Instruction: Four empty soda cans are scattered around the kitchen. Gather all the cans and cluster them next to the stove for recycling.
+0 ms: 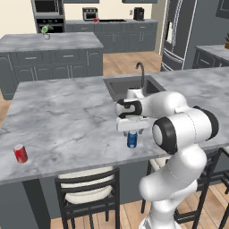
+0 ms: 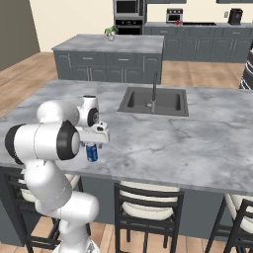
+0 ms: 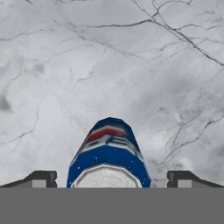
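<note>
A blue soda can (image 1: 132, 139) (image 2: 92, 152) stands upright near the front edge of the grey marble counter (image 1: 71, 120). My gripper (image 1: 132, 129) (image 2: 94, 141) hangs just above it, pointing down, open. In the hand view the blue can (image 3: 108, 155) sits between the two fingertips (image 3: 42, 178), with a gap on each side. A red soda can (image 1: 20, 153) stands upright at the counter's front left. The stove (image 1: 112, 20) (image 2: 198, 23) is a black cooktop on the far back counter, with a small red thing (image 1: 95, 19) (image 2: 177, 22) to its left, too small to tell what.
A sink (image 1: 129, 87) (image 2: 155, 102) with a faucet is set into the counter behind the blue can. Chairs (image 1: 87, 190) (image 2: 148, 207) stand below the front edge. A second island (image 1: 49, 42) with a plant lies beyond; a toaster oven (image 1: 90, 14) sits by the stove.
</note>
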